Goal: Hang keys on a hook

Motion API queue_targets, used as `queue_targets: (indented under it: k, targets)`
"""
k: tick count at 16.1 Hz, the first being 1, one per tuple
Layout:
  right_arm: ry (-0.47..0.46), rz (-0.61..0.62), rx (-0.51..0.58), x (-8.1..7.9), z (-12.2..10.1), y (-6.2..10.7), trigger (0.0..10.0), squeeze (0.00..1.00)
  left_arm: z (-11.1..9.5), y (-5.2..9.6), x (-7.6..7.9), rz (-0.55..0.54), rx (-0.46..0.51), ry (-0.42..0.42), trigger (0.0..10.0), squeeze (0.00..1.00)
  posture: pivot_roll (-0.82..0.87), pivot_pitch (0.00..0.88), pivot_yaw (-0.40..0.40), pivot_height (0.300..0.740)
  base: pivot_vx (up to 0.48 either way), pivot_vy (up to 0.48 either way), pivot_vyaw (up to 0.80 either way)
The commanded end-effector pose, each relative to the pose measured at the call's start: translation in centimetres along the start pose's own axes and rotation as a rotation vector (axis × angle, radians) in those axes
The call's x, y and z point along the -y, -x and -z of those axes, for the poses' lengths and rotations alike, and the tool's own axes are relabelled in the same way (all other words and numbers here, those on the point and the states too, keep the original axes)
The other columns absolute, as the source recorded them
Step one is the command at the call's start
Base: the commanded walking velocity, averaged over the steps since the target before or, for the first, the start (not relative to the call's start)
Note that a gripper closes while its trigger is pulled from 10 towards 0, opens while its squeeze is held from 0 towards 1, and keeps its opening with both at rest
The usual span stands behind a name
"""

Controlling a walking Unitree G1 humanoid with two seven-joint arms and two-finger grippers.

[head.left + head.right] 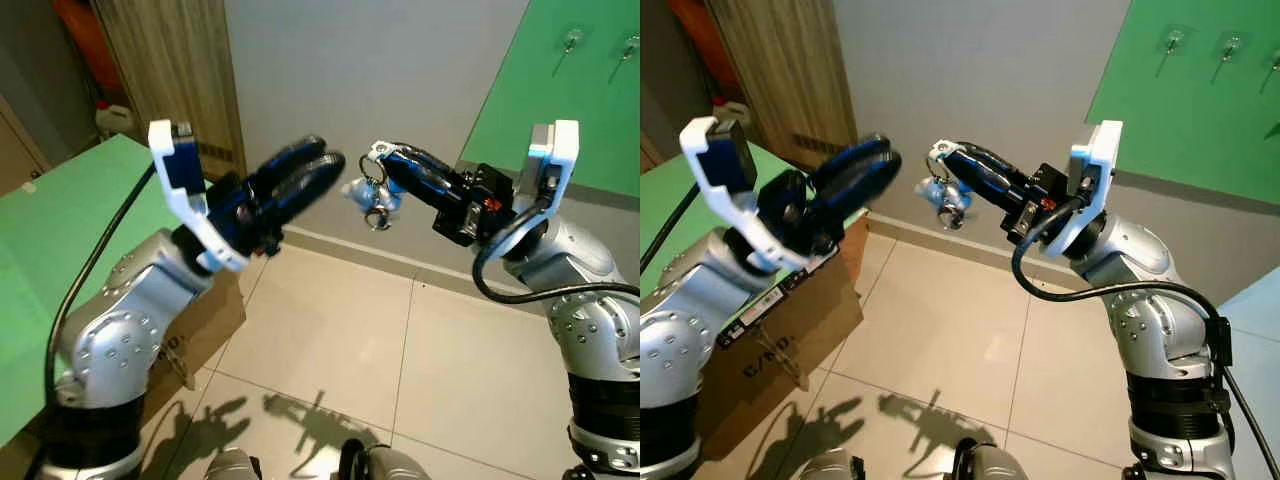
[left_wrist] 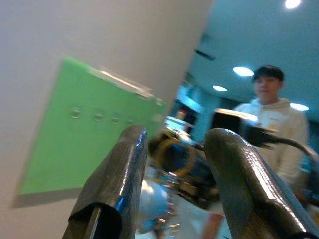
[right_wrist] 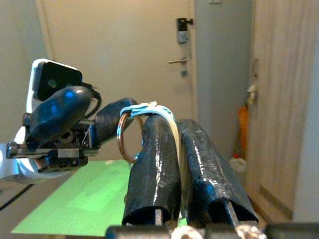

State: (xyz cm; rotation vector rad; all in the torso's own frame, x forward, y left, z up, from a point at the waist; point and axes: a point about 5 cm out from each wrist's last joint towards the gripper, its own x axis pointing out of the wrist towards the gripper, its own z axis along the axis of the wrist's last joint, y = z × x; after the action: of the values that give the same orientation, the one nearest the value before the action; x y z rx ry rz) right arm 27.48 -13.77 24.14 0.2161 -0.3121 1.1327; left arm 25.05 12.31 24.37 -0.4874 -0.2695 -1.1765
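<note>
The keys (image 1: 372,196) are suspended vertically at frame centre, strap clamped between the closed right gripper (image 1: 378,152) fingertips; the left gripper (image 1: 330,165) is held open alongside

Beige tiled floor (image 1: 340,340), grey wall (image 1: 380,70), wooden panel (image 1: 175,60).

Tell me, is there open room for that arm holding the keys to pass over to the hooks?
Yes, it seems so. Bare grey wall lies between the right end effector, shut on the keys, and the green board carrying the hooks. It is crowded on the other side, where the open left end effector sits close to the keys.
</note>
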Motion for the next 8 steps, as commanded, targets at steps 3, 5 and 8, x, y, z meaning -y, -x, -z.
queue_targets:
  k: [3, 5, 8]
  targets:
    - [0.004, -0.089, 0.001, -1.1, -0.8, 0.2, 10.0, 0.00, 0.7, 0.1, 0.9, 0.075, -0.047, 0.031, 10.0, 0.00, 0.05, 0.121, -0.062, 0.740, 0.000, 0.000, 0.00]
    - [-0.005, -0.122, -0.001, -1.4, -1.0, 0.2, 10.0, 0.00, 0.3, 0.1, 0.5, 0.055, -0.019, 0.037, 10.0, 0.00, 0.05, 0.122, -0.062, 0.740, 0.000, 0.000, 0.00]
    - [-0.016, -0.149, -0.008, -1.7, -1.1, 0.2, 10.0, 0.00, 0.0, 0.1, 0.6, 0.064, -0.005, 0.042, 10.0, 0.00, 0.05, 0.122, -0.063, 0.740, 0.000, 0.000, 0.00]
